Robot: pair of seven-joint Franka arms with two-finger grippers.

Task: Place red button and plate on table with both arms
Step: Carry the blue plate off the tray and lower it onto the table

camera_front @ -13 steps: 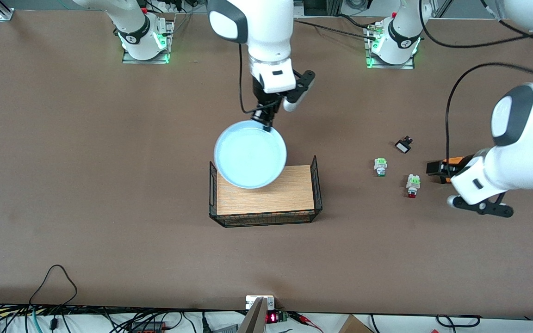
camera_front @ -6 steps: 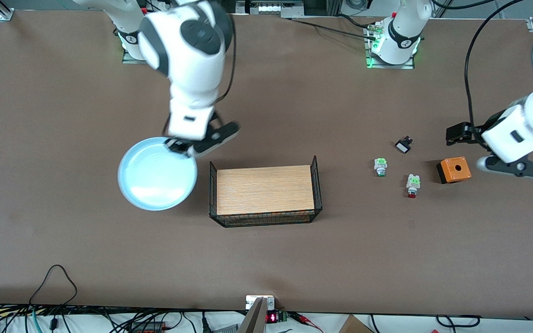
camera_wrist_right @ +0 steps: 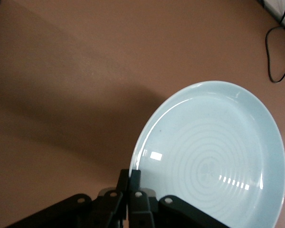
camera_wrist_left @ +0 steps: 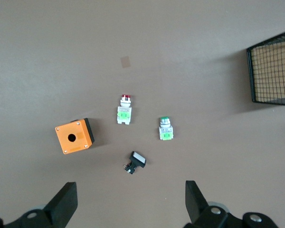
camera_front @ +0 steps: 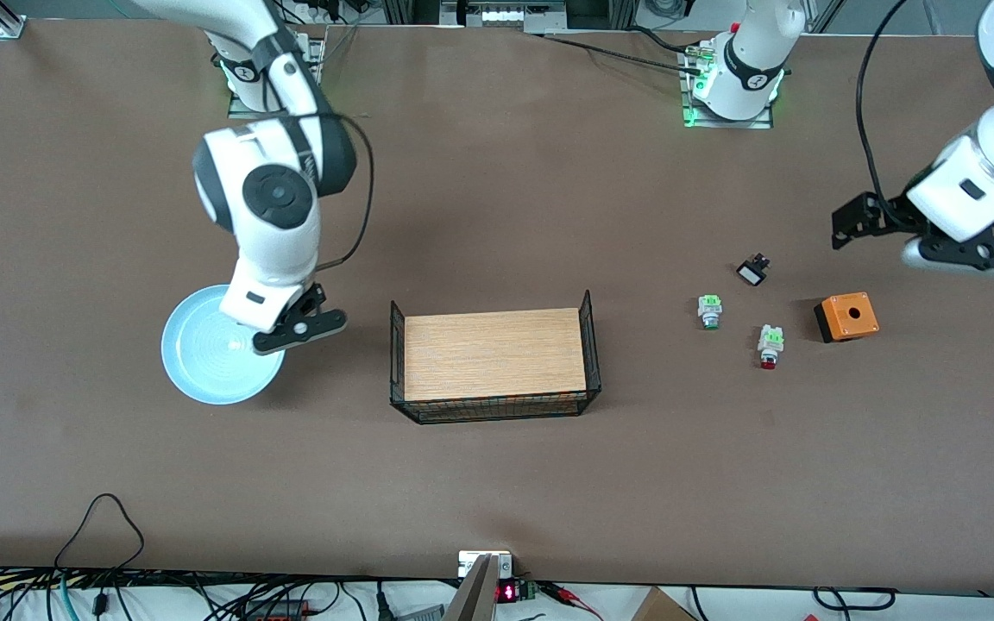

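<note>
The right gripper [camera_front: 266, 332] has carried the plate [camera_front: 214, 358] away from the wire rack [camera_front: 494, 354] toward the right arm's end of the counter [camera_front: 497, 466] since half a second ago, and lower too: the plate now shows smaller and flatter in the front view, though whether it touches the brown surface cannot be told. A second ago it hung over the rack's wood top. The right gripper's fingers [camera_wrist_right: 134, 179] are pressed nearly together, pinching the plate's rim [camera_wrist_right: 147, 137] between them, as the right wrist view shows.

The left gripper [camera_front: 872, 220] has drawn back from the orange box [camera_front: 847, 316] that it covered a second ago and now hangs in the air over the counter near the left arm's end. Its fingers [camera_wrist_left: 64, 205] are spread wide and hold nothing.

The red button [camera_front: 770, 345] lies on the counter where it lay in both earlier frames, red cap pointing toward the front camera, just beside the orange box on the rack's side. The green-capped button [camera_front: 709, 311] lies near it, closer to the rack, and the small black-and-white switch [camera_front: 752, 272] lies farther from the front camera than both.
</note>
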